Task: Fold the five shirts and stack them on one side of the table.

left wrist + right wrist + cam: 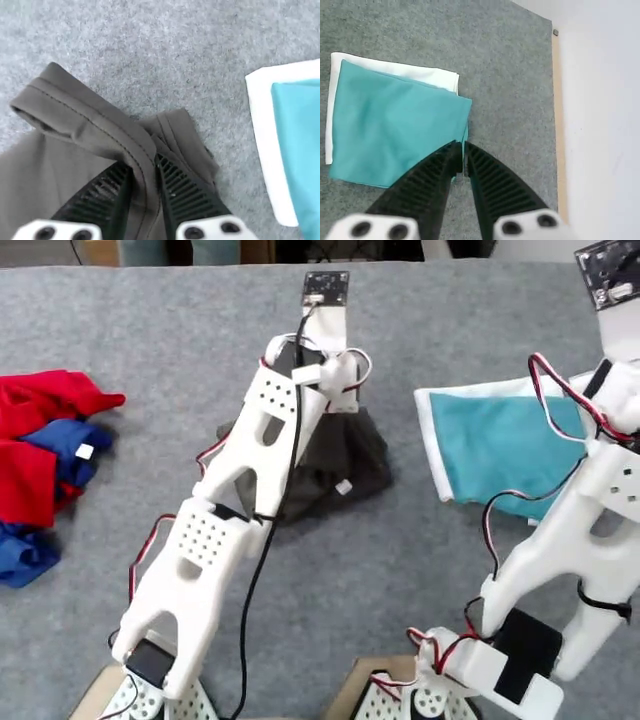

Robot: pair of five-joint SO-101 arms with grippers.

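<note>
The left gripper (144,167) is clamped on a stitched hem of the grey shirt (65,150). Its wrist view shows the fold running between the two black fingers, with the rest of the cloth rumpled under and beside them. From above, that shirt lies in a crumpled heap in the middle of the table (150,330), and the arm's wrist covers the grip.

The right gripper (461,149) has its fingers pressed together high above a corner of the teal shirt (395,125); no cloth is pinched between them. The teal shirt lies folded flat on a white shirt (395,67), whose edge shows past it on the side away from the gripper.

The high view adds a red shirt (40,405) and a blue shirt (65,440), bunched together well away from both grippers, out beyond the left one.
</note>
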